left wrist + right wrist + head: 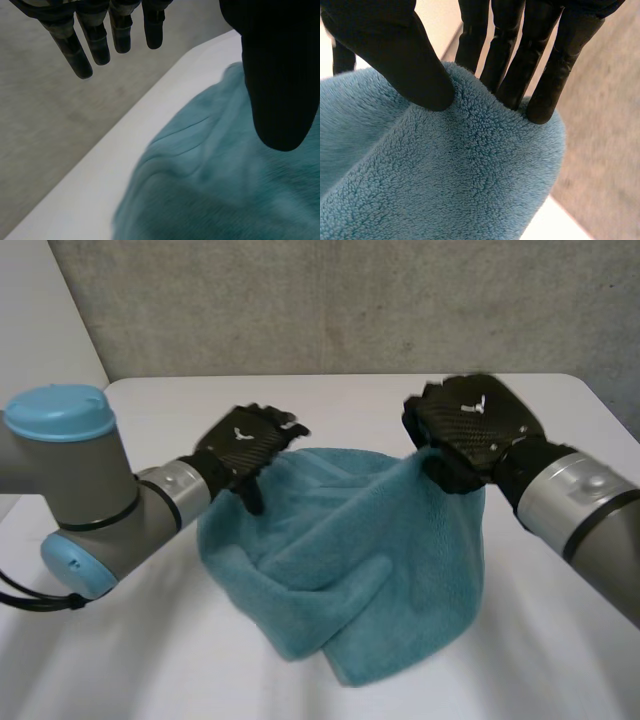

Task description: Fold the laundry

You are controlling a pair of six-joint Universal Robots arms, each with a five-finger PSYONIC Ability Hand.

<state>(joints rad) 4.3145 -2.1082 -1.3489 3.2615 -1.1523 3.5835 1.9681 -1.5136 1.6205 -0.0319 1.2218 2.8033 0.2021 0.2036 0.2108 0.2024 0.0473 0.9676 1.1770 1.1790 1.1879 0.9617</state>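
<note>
One crumpled, fluffy teal towel (350,570)

Lab-like bench: white table (350,405), bare grey wall (350,300)

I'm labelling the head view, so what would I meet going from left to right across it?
In order: left arm → left hand → blue towel → right hand → right arm.
</note>
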